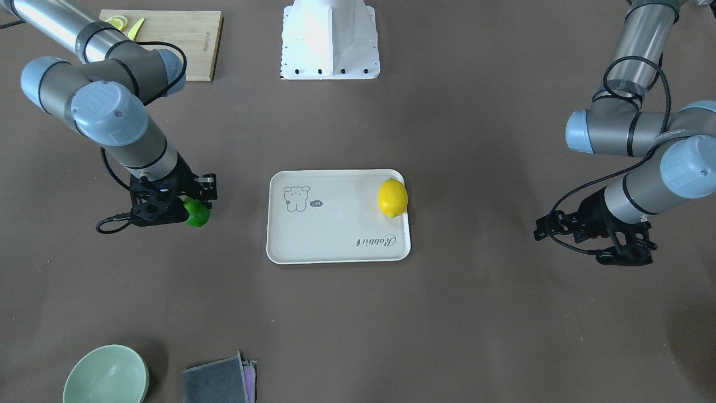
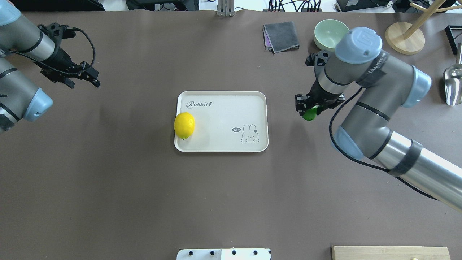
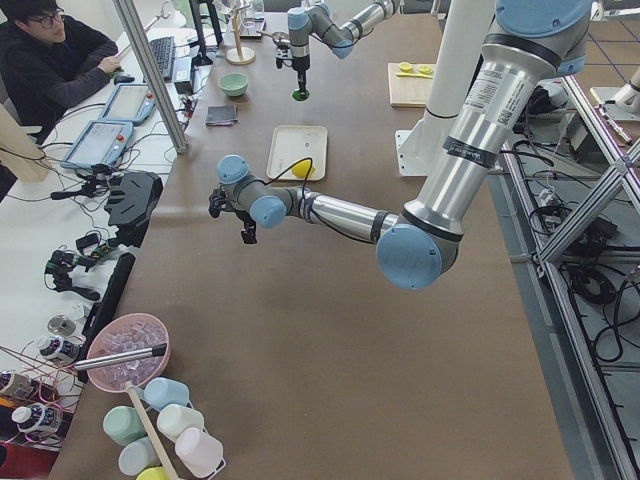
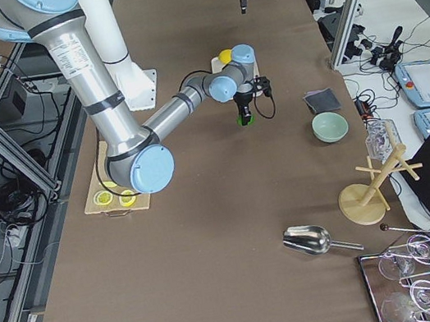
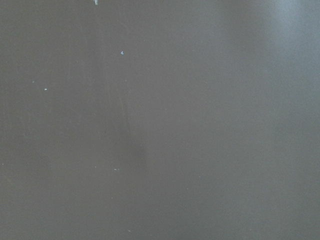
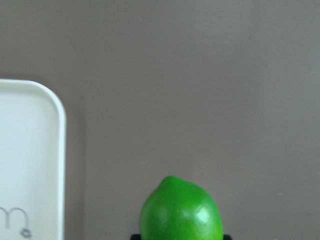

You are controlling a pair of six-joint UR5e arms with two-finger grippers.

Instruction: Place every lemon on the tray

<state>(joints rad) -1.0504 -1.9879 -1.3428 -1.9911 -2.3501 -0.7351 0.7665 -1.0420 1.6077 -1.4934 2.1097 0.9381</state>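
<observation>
The yellow lemon [image 2: 184, 125] lies on the off-white tray [image 2: 223, 108], against its edge on my left side; it also shows in the front view [image 1: 392, 197]. My right gripper [image 2: 309, 111] is shut on the green lemon [image 2: 309, 115], low over the brown table just off the tray's right side. The right wrist view shows the green lemon [image 6: 181, 210] between the jaws and the tray's corner [image 6: 30, 150] to its left. My left gripper [image 2: 83, 82] is open and empty, far to the left of the tray. The left wrist view shows only bare table.
A green bowl [image 2: 330, 32] and a folded grey cloth [image 2: 281, 36] sit at the far edge. A wooden stand [image 2: 404, 36] and a metal scoop [image 2: 453, 85] are at the far right. A cutting board [image 1: 179, 39] with lemon slices [image 1: 117, 22] lies near the robot base [image 1: 329, 39].
</observation>
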